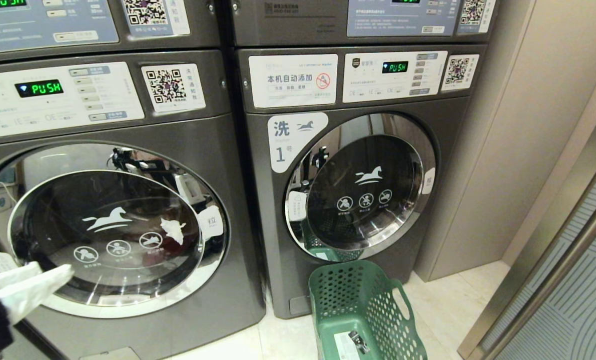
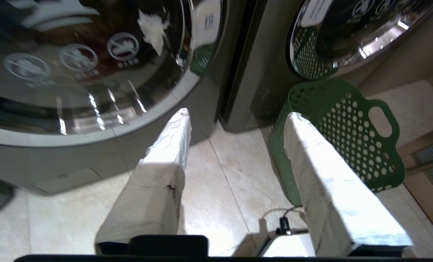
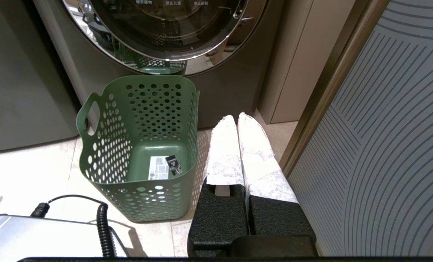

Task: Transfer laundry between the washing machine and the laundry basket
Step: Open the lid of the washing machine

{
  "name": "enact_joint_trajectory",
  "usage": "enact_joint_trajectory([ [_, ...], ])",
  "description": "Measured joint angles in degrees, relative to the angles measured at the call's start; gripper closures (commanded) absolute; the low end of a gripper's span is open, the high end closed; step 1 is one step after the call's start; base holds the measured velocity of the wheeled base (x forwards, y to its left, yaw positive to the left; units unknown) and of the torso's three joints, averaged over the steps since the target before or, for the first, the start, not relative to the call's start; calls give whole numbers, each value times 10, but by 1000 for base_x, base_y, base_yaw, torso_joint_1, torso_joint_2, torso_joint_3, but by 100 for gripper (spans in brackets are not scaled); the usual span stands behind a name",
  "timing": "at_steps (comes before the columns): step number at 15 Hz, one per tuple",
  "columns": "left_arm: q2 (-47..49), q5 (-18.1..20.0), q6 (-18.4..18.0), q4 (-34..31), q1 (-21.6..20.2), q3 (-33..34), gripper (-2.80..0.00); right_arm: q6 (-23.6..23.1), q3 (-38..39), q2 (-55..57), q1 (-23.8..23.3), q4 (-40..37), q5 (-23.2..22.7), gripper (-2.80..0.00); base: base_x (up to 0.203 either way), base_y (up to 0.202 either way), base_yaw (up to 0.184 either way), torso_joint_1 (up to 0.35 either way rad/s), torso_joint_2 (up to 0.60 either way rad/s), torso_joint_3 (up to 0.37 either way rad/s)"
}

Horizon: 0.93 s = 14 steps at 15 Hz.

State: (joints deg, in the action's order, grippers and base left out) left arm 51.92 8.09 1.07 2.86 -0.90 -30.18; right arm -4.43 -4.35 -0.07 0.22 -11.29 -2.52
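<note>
The washing machine (image 1: pixel 227 280) on the left is dark grey, and its round chrome-rimmed door (image 1: pixel 112 225) is shut. Behind the glass shows a white patch (image 1: pixel 173 230) that looks like laundry, the white patch (image 2: pixel 152 29) also showing in the left wrist view. My left gripper (image 1: pixel 52 270) hangs low in front of that door, and in its own view the left gripper (image 2: pixel 238 112) is open and empty over the floor. The green perforated laundry basket (image 1: pixel 378 320) stands before the right-hand machine. It holds only a paper label (image 3: pixel 157 167) and a small black item. My right gripper (image 3: pixel 237 117) is shut and empty beside the laundry basket (image 3: pixel 154 105).
A like machine labelled 1 (image 1: pixel 272 240) stands on the right with its door shut. Right of it are a beige wall panel (image 1: pixel 518 150) and a metal-framed door (image 1: pixel 568 260). A grey part of my base with a coiled cable (image 3: pixel 101 225) sits on the tiled floor (image 2: pixel 231 174).
</note>
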Motion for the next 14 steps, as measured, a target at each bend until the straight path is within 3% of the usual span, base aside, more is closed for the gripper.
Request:
enact_joint_trajectory([
  [4,245,55,26,214,-12,36,-280,0,0,0,0,0,0,0,0,0,0,0,0,0],
  [7,448,93,33,429,-17,37,-280,0,0,0,0,0,0,0,0,0,0,0,0,0],
  [11,666,185,35,738,-22,0,-280,0,0,0,0,0,0,0,0,0,0,0,0,0],
  [14,750,206,32,836,-23,-75,-280,0,0,0,0,0,0,0,0,0,0,0,0,0],
])
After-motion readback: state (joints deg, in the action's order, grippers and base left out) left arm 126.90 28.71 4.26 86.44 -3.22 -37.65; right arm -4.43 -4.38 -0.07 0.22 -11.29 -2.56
